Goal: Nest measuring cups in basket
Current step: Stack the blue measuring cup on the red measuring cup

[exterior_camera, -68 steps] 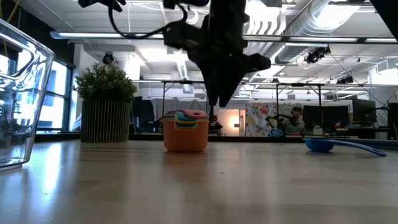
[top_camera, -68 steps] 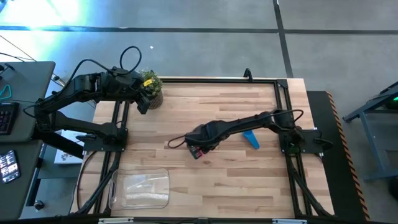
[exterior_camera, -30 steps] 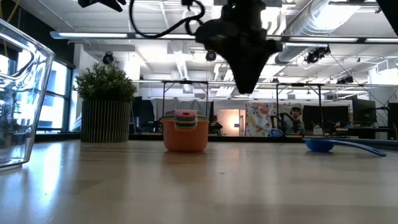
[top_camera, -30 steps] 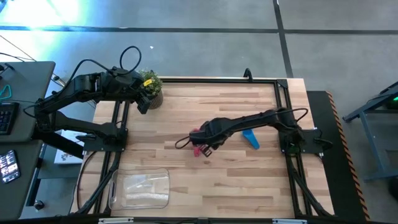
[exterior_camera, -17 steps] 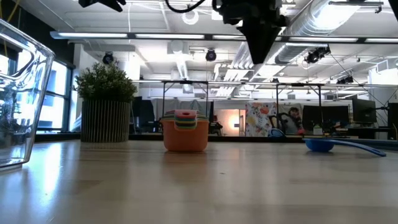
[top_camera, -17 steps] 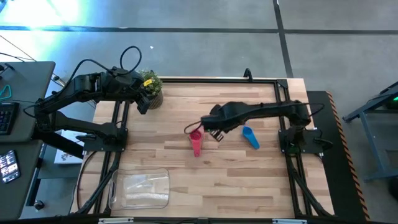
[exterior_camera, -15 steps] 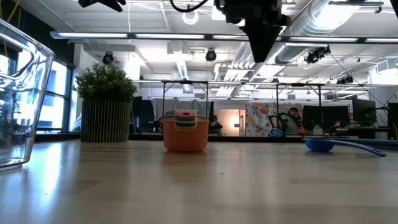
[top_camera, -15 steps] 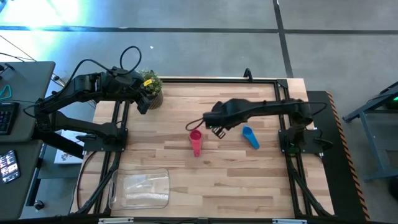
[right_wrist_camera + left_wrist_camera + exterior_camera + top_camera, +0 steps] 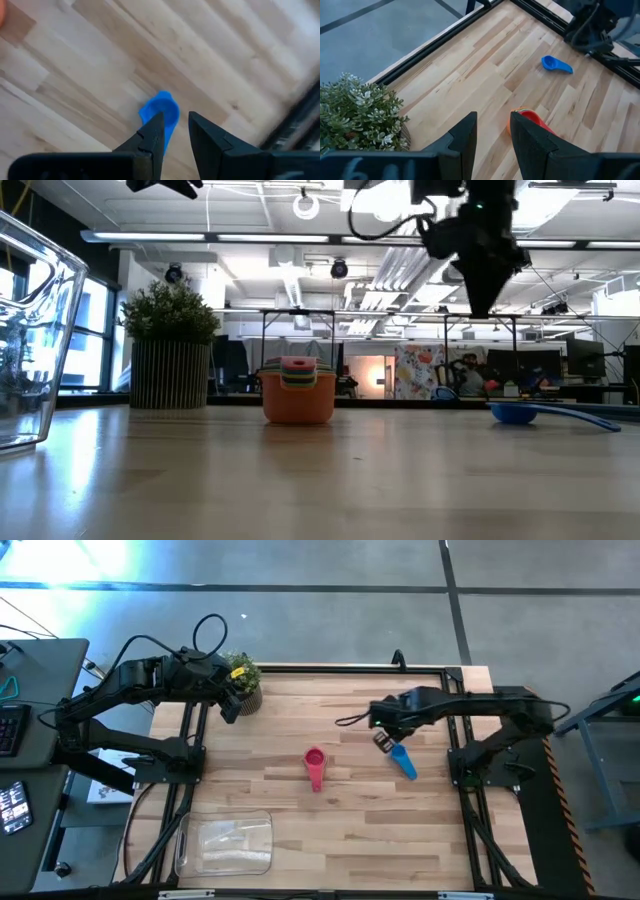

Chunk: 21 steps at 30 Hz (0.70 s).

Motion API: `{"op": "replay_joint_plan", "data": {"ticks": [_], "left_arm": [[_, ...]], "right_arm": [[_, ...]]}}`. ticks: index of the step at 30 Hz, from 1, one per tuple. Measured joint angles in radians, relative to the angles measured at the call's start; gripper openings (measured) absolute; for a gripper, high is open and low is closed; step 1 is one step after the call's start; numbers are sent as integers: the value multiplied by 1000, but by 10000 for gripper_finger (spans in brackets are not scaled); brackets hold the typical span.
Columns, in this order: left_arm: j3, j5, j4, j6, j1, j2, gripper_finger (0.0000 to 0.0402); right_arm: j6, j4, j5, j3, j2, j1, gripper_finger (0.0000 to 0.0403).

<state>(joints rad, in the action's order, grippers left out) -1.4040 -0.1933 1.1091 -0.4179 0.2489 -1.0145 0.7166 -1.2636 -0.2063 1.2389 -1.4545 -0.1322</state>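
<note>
A stack of nested measuring cups (image 9: pixel 315 759) stands on its orange outer cup (image 9: pixel 297 402) mid-table, the red cup on top, its handle (image 9: pixel 318 780) pointing toward the near edge. A single blue cup (image 9: pixel 403 760) lies on the table to the right, also in the right wrist view (image 9: pixel 160 112). My right gripper (image 9: pixel 383 742) hovers open above and just left of it (image 9: pixel 484 308), touching nothing. My left gripper (image 9: pixel 230 710) waits open beside the plant. The clear basket (image 9: pixel 225 843) sits at the near left.
A small potted plant (image 9: pixel 243 683) stands at the far left corner, next to my left gripper. Black frame rails (image 9: pixel 440 675) run along the table's far and side edges. Bare wood lies between the stack and the basket.
My right gripper has drawn away from the stack of cups, rising and moving toward the table's right and far edge until it hangs over the blue cup. The stack, with the red cup on top, has stayed where it was.
</note>
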Motion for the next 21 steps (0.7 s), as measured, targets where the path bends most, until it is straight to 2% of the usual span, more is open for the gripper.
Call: {"op": "replay_joint_plan", "data": {"ticks": [6, 11, 17, 21], "left_arm": [[0, 0, -1, 0, 0, 0, 106], [0, 0, -8, -4, 0, 0, 106], [0, 0, -8, -27, 0, -3, 106], [0, -1, -7, -27, 0, -7, 106]], "right_arm": [[13, 122, 95, -217, 155, -55, 80], [16, 180, 136, -344, 231, -78, 89], [26, 267, 145, -459, 249, -78, 116], [45, 362, 139, -528, 249, -78, 119]]}}
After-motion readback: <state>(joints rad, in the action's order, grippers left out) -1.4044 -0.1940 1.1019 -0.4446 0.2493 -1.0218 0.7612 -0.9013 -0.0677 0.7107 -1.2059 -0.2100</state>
